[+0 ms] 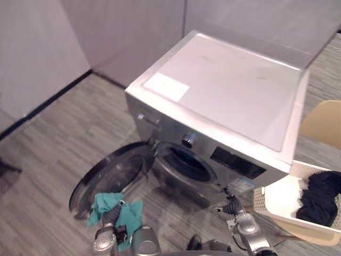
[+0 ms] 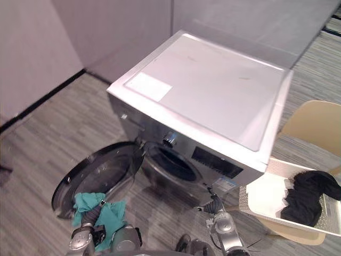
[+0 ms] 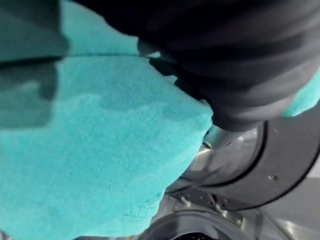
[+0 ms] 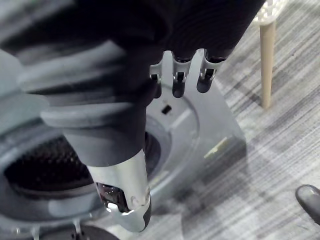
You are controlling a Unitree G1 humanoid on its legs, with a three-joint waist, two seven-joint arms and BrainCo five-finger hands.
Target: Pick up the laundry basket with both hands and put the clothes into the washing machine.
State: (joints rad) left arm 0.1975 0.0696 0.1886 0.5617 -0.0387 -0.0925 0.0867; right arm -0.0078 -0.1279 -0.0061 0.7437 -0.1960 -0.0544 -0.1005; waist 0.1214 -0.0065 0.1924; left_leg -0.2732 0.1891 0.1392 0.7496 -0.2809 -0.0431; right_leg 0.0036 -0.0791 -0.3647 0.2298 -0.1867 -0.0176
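Left eye view: a teal cloth (image 1: 130,213) is held low in front of the open washing machine (image 1: 224,90).
The left hand (image 1: 113,215) carries the cloth beside the swung-out door (image 1: 106,176); its fingers are closed on it. The right hand (image 1: 233,205) hangs by the machine's front, fingers loose and empty. The basket (image 1: 277,200), on a chair (image 1: 325,122), holds black clothes (image 1: 319,197), so loading looks barely begun.

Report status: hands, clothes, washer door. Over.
Teal cloth bunched over left hand, beside open washer door. Right hand empty, fingers relaxed, near drum opening. Black clothes in basket on chair. Nothing blocks the opening.
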